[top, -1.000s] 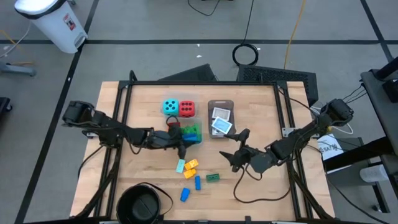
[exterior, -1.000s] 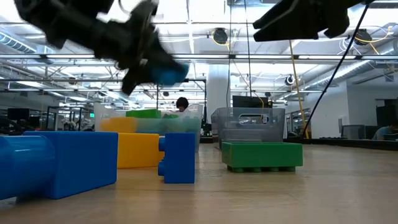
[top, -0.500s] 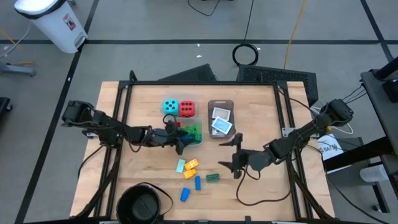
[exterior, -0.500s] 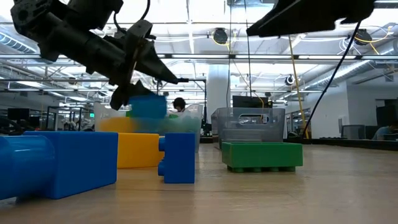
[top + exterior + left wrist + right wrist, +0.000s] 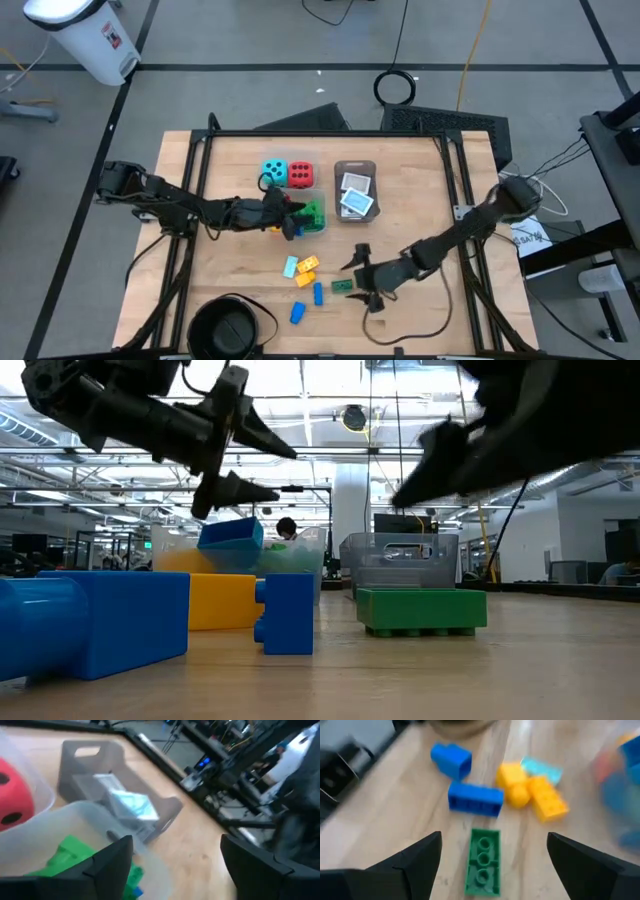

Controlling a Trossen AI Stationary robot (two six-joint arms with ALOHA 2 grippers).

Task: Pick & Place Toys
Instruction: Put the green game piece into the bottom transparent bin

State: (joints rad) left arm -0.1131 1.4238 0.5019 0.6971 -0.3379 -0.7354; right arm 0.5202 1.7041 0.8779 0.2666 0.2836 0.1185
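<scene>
Bricks (image 5: 303, 272) beside, perhaps, black bowl (image 5: 226, 330)

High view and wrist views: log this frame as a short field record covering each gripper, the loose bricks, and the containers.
left gripper: open, over the clear tub holding green bricks
right gripper: open, empty, over the dark green brick
loose bricks: dark green, two blue, yellow, orange, pale teal, all on the table
dice: teal die beside red die
grey tray: holds white cards
black bowl: at the table's near edge
</scene>
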